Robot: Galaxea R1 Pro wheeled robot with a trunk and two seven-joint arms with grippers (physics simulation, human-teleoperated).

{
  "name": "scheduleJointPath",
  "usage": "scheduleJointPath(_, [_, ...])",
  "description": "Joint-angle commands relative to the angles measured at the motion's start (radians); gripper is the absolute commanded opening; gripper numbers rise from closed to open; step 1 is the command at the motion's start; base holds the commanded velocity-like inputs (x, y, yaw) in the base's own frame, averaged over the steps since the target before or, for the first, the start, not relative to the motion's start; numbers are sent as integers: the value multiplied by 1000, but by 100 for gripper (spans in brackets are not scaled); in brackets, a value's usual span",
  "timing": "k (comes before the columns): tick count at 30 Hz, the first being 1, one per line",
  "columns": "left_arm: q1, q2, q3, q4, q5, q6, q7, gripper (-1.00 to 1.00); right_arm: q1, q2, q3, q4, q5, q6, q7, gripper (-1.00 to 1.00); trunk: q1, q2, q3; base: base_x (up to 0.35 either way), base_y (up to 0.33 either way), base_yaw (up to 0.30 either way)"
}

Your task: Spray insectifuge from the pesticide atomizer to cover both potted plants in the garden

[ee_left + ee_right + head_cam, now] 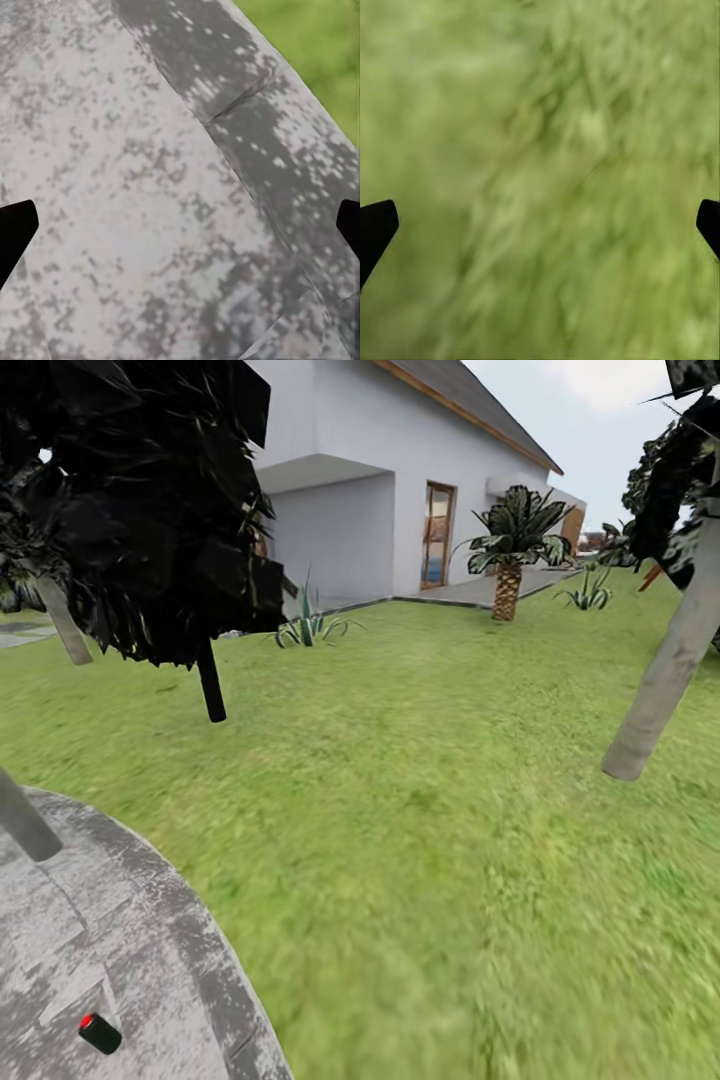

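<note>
The atomizer (pixel 100 1033) lies on the patio (pixel 150 920), seemingly tipped over; both grippers' jaws are spread, holding nothing.

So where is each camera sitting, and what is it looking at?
Head view: on the robot's head, facing forward and down over the lawn, the round patio with the pesticide atomizer, the white house and a palm.
Left wrist view: by the left gripper, looking down at the grey patio stone; dark fingertips frame it.
Right wrist view: by the right gripper, looking down at blurred grass; jaws wide.
Shared: left wrist and head views both show the patio's edge meeting grass.
</note>
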Motion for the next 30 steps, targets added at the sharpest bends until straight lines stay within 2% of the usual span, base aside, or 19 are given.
scheduleJointPath(1, [-1,0,0,1,4,-3,0,100,0,0,-1,0,0,-3,0,100,0,0,-1,314,-172,181])
scheduleJointPath(18, [-1,0,1,1,4,-3,0,100,0,0,-1,-2,-1,-3,0,100,0,0,-1,306,-189,33])
scheduleJointPath(30, [-1,0,1,1,4,-3,0,100,0,1,0,-1,-1,-3,0,100,0,0,-1,297,-200,254])
